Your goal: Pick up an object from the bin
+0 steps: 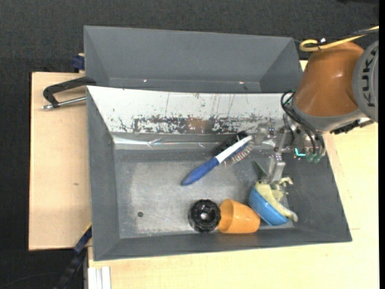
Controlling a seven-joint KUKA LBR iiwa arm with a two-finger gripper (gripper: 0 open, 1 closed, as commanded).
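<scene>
My gripper (pixel 278 174) reaches down into the right part of the bin, its fingers just above a blue and cream bowl-like thing (pixel 269 204) near the front right. To its left a blue-handled brush with a white head (pixel 216 159) lies slanted across the middle. An orange cup (pixel 239 217) lies on its side at the front, touching the blue thing. A black round knob-like thing (pixel 204 215) sits next to the cup on its left.
The arm with its orange cover comes in over the bin's right rim. The left half of the bin floor is bare grey metal. The back wall rises steeply behind the brush.
</scene>
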